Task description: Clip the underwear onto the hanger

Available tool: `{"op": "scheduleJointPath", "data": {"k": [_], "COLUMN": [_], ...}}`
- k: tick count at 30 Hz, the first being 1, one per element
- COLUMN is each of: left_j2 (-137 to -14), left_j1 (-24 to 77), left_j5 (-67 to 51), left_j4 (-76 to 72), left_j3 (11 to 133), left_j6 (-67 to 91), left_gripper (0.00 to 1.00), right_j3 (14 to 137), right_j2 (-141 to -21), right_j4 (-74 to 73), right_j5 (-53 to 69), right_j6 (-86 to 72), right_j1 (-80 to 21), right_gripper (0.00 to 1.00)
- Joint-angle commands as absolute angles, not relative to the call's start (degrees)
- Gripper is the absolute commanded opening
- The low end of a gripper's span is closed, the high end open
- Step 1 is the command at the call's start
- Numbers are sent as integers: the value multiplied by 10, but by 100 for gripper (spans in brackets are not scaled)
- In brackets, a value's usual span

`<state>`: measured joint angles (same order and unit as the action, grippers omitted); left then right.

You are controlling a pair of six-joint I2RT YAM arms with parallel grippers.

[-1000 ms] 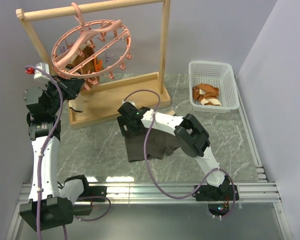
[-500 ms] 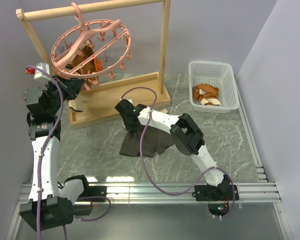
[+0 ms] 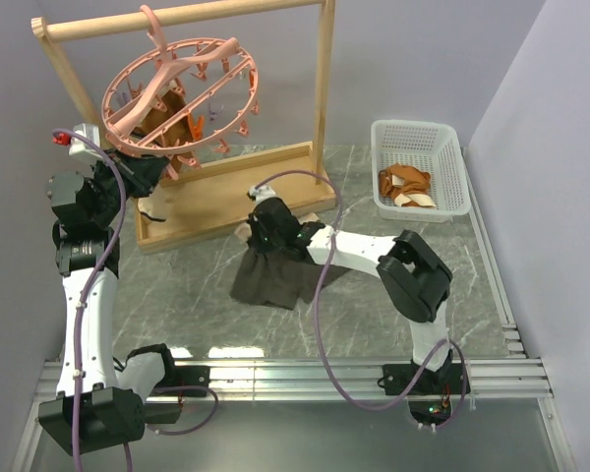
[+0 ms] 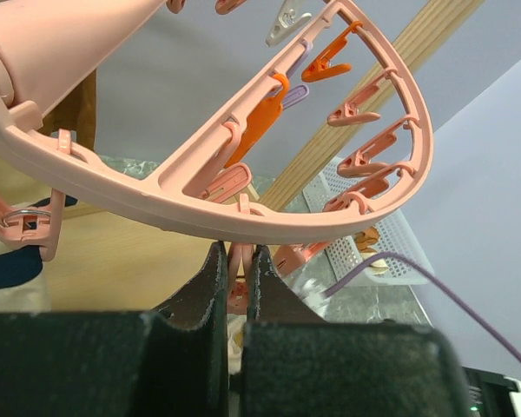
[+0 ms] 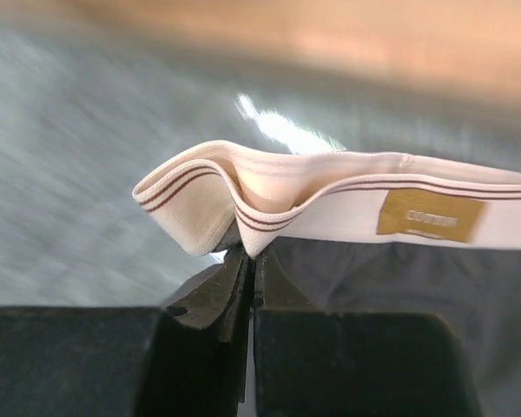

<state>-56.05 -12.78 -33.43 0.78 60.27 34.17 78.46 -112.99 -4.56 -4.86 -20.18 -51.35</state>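
Underwear [image 3: 275, 280] is lying crumpled on the marble counter [image 3: 177, 295], just in front of the wooden rack [image 3: 226, 202]. I'm seeing the right claw [image 5: 249, 254] pinching shut on a fold of the underwear's beige waistband [image 5: 330, 204], its arm stretching low across the counter. The left arm is standing tall with a bent elbow, and the left claw [image 4: 237, 261] is gripping narrow on a pink clip [image 4: 239, 282] under the tilted hanger [image 4: 200, 204] ring.
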Motion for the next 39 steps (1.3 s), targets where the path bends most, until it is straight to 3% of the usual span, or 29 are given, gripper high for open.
{"op": "scheduleJointPath", "data": {"k": [1,11,39], "left_j2": [-547,-568,-580], "left_j1": [-127,-127,-127], "left_j5": [-381,-409,-448], "left_j4": [61,54,84], "left_j3": [589,582,577], "left_j6": [347,343,301], "left_gripper": [0,0,0], "right_j3": [773,825,992], "right_j2": [-1068,-1067,-1127], "right_j4": [113,198,127], "right_j5": [-54,-73,-88], "right_j6": [-195,-145,-62], "right_j1": [-516,-537,-587], "right_gripper": [0,0,0]}}
